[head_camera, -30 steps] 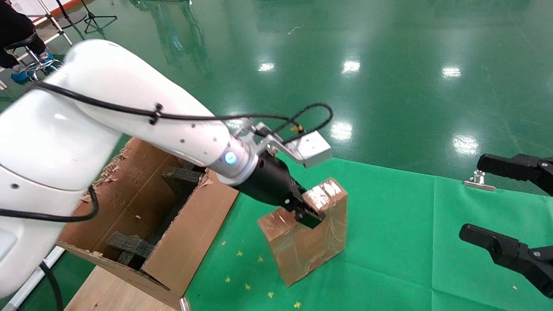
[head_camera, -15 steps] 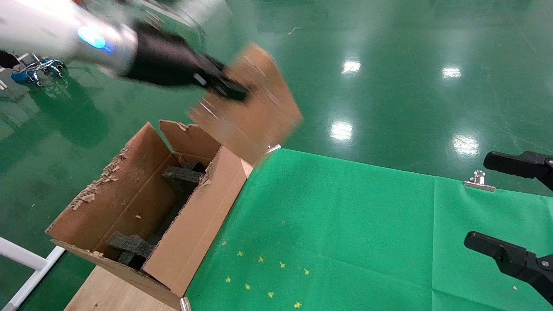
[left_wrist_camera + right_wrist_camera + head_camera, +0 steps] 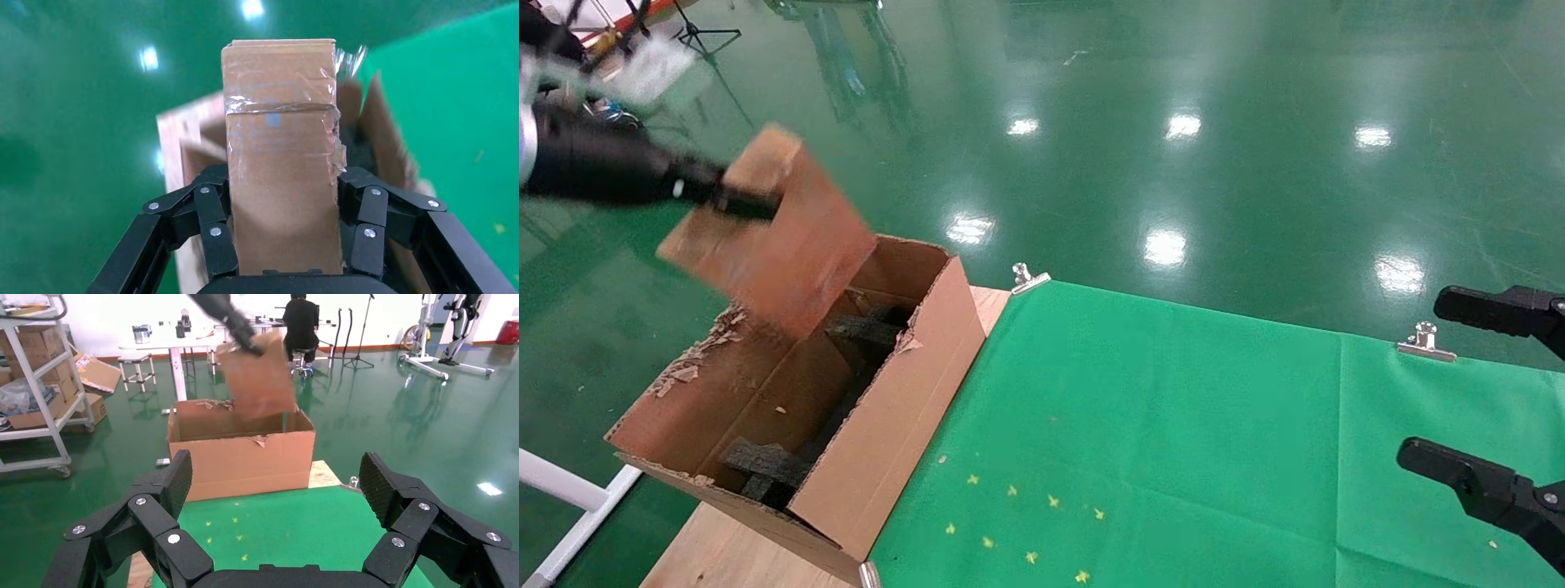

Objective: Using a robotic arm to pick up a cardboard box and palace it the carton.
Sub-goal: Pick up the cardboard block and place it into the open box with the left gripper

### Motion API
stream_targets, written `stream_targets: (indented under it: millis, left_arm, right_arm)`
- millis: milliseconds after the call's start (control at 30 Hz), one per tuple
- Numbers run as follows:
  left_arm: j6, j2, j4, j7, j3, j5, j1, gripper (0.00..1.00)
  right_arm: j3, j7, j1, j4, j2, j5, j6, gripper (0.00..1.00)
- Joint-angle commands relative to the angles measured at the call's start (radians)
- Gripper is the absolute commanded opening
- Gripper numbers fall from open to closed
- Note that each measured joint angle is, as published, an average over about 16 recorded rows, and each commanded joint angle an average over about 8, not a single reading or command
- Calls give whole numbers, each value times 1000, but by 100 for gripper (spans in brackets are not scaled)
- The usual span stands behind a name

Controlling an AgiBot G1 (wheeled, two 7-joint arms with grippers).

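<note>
Left end effector (image 3: 752, 204) clenching taped brown cardboard box (image 3: 772, 237) above ragged corrugated carton (image 3: 887, 425), right end effector (image 3: 275, 496) spread wide

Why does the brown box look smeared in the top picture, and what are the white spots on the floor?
Head view: the cardboard box and the left claw holding it are motion-blurred; the white spots are lamp glare on the glossy green floor. Left wrist view: the box is sharp, its tape shining, while the carton behind is blurred.
</note>
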Motion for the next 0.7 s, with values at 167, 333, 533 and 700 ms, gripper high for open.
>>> stream_targets:
  millis: [167, 333, 533, 700]
  left_arm:
    - [-68, -50, 126, 48, 3, -19, 98, 0]
    - [-144, -44, 249, 106, 9, -20, 152, 0]
    - [-215, -24, 374, 181, 17, -10, 187, 0]
    - [-268, 0, 440, 203, 27, 17, 195, 0]
  right_arm:
    - [0, 0, 0, 0, 0, 0, 0, 100]
    - [0, 0, 0, 0, 0, 0, 0, 100]
    - [0, 0, 0, 0, 0, 0, 0, 100]
    - [0, 0, 0, 0, 0, 0, 0, 100]
